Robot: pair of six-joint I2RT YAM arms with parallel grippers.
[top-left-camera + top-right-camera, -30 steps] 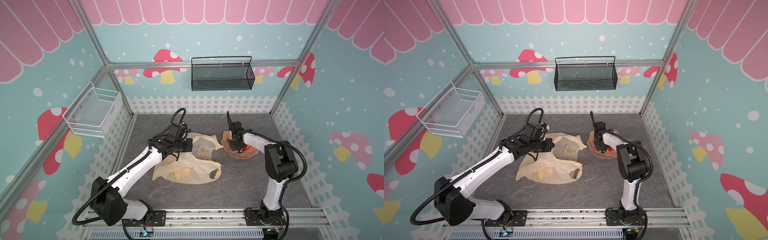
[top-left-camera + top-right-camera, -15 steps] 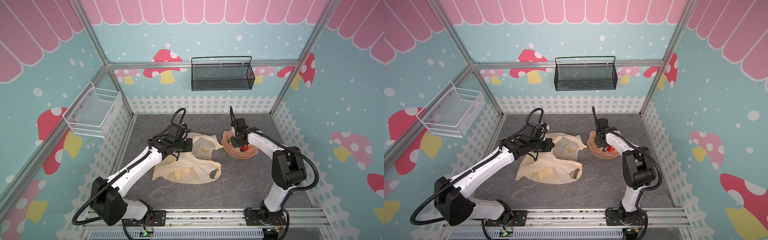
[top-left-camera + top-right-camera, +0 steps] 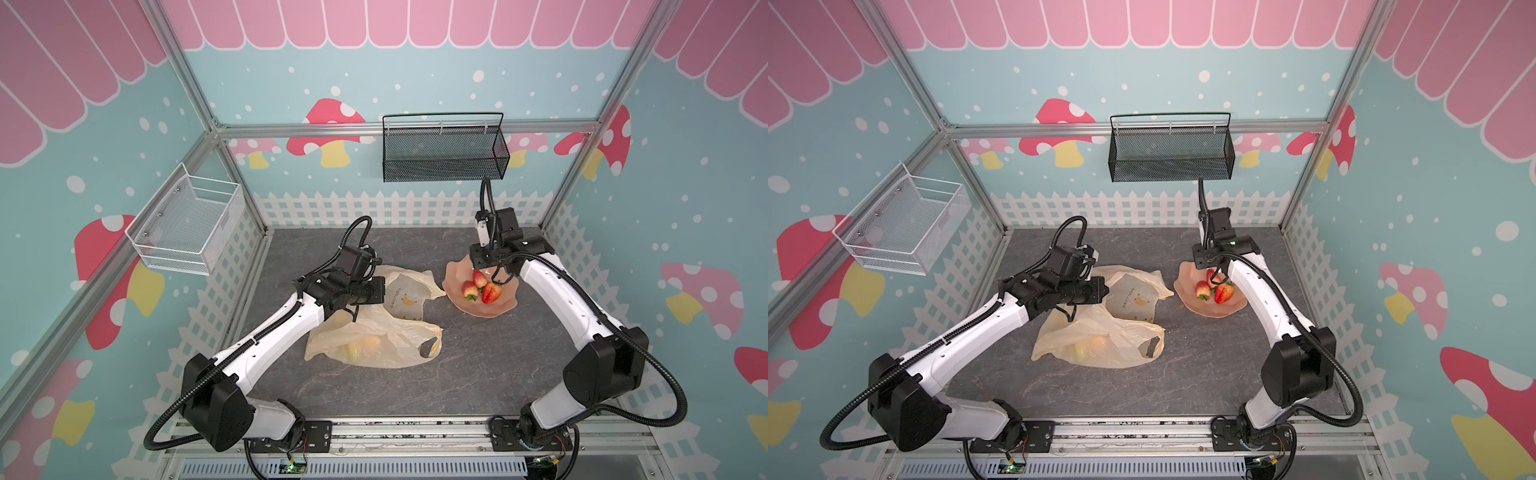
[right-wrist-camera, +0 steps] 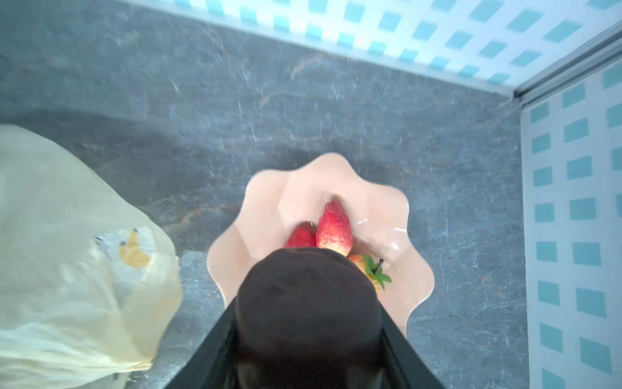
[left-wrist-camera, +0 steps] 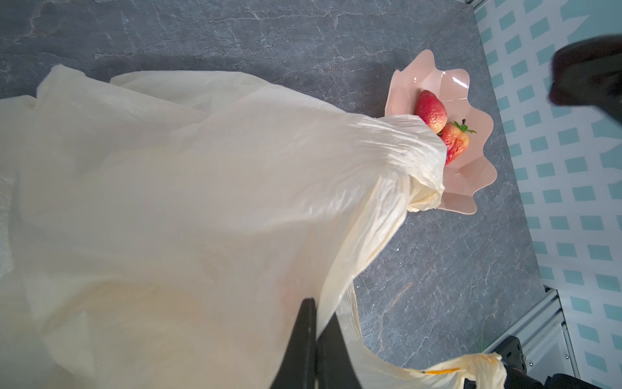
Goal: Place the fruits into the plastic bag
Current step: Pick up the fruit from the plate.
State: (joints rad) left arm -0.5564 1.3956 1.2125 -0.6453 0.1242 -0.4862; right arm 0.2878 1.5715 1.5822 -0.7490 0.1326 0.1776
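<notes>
Left claw (image 5: pixel 316 315) pinched tight on a fold of the plastic bag (image 3: pixel 386 332); bag film blocks most of its wrist view. Yellow-orange fruits (image 3: pixel 361 347) show dimly through the bag. Right claw (image 3: pixel 500 277) hangs over the pink bowl (image 3: pixel 505 306), above three strawberries (image 3: pixel 491 292); dark blurred lump (image 4: pixel 309 303) between its fingers (image 4: pixel 402 357), can't tell if gripped. Grey marbled worktop (image 3: pixel 457 374); mushroom-painted walls, black basket (image 3: pixel 444 160), white basket (image 3: pixel 187 226).

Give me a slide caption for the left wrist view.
Left gripper pinching the bag, strawberries in the bowl beyond.
</notes>
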